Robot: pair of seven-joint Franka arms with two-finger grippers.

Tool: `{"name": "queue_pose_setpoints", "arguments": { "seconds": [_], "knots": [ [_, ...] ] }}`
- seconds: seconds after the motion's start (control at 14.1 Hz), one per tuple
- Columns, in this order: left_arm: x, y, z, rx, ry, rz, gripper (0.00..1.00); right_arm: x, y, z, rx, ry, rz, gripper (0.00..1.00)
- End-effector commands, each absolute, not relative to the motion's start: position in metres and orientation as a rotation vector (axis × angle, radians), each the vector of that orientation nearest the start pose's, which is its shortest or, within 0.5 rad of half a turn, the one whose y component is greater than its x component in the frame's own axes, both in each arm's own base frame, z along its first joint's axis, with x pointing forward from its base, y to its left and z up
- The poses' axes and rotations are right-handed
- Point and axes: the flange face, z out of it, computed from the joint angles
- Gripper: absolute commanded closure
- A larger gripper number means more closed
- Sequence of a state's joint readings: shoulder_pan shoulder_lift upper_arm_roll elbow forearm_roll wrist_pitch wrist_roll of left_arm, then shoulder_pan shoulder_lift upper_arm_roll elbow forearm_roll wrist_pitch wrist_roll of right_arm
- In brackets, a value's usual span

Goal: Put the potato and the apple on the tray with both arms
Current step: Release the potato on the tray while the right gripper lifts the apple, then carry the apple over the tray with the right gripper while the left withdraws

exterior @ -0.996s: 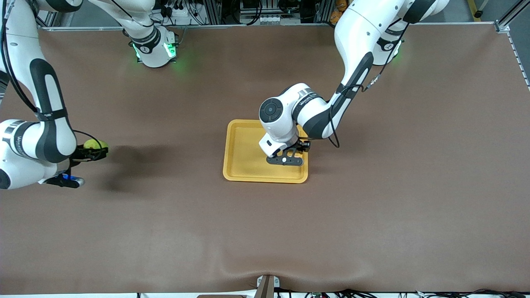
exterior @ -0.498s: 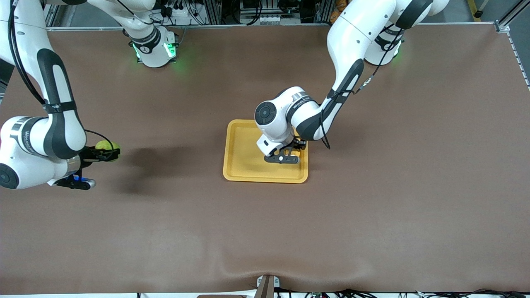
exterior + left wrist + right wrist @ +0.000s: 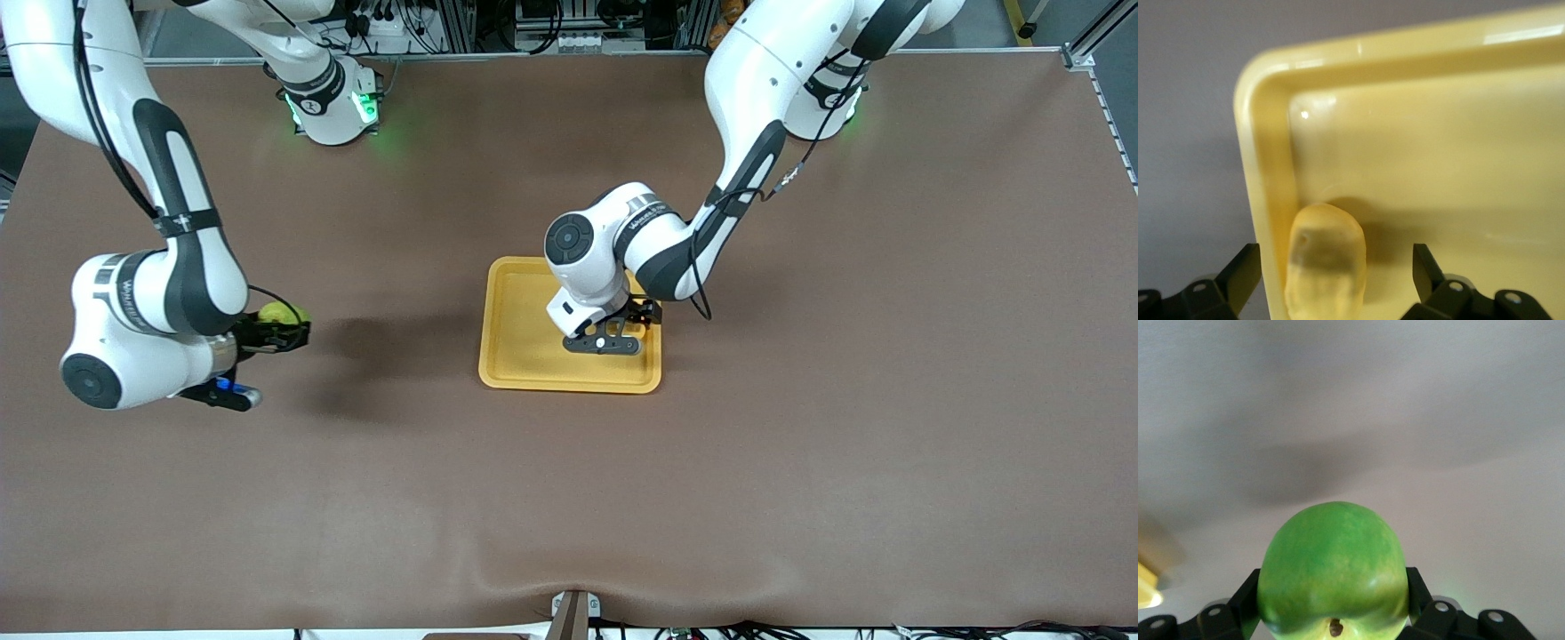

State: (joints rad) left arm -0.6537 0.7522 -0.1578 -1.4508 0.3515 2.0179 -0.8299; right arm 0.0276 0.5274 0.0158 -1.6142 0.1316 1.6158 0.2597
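The yellow-orange tray (image 3: 524,329) lies mid-table. My left gripper (image 3: 638,313) hangs low over the tray's corner toward the left arm's end. In the left wrist view this gripper (image 3: 1335,267) stands open. The pale yellow potato (image 3: 1326,263) lies on the tray floor against the rim (image 3: 1265,167), between the spread fingers (image 3: 1245,270) and apart from both. The hand hides it in the front view. My right gripper (image 3: 283,333) is shut on the green apple (image 3: 277,313) over bare table toward the right arm's end. In the right wrist view the apple (image 3: 1333,567) fills the jaws.
The brown table cover (image 3: 800,400) spreads wide around the tray. The left arm's forearm and wrist (image 3: 622,240) lean over the tray's edge farthest from the front camera. A cable loop (image 3: 702,307) hangs beside the tray.
The left gripper has opened and let the potato go onto the tray. The right arm has carried the apple toward the tray.
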Motion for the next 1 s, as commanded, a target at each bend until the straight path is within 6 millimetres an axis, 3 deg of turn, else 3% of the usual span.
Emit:
{"name": "queue_pose_setpoints", "arguments": {
  "seconds": [0.0, 0.07, 0.21, 0.36, 0.57, 0.71, 0.92],
  "knots": [
    [0.524, -0.475, 0.282, -2.880, 0.133, -0.133, 0.00, 0.616, 0.080, 0.304, -2.959, 0.470, 0.818, 1.00],
    [0.534, -0.467, 0.296, -2.884, 0.106, -0.164, 0.00, 0.616, 0.096, 0.306, -2.967, 0.501, 0.816, 1.00],
    [0.563, -0.434, 0.325, -2.887, 0.013, -0.219, 0.00, 0.613, 0.131, 0.309, -2.957, 0.553, 0.809, 1.00],
    [0.600, -0.381, 0.351, -2.899, -0.060, -0.235, 0.00, 0.607, 0.165, 0.309, -2.936, 0.591, 0.823, 1.00],
    [0.637, -0.311, 0.378, -2.937, -0.068, -0.207, 0.00, 0.606, 0.204, 0.308, -2.931, 0.678, 0.749, 1.00],
    [0.655, -0.264, 0.395, -2.965, -0.050, -0.188, 0.00, 0.599, 0.243, 0.300, -2.949, 0.723, 0.703, 1.00],
    [0.667, -0.206, 0.401, -2.946, -0.020, -0.101, 0.00, 0.590, 0.283, 0.281, -2.960, 0.800, 0.653, 1.00]
  ]
}}
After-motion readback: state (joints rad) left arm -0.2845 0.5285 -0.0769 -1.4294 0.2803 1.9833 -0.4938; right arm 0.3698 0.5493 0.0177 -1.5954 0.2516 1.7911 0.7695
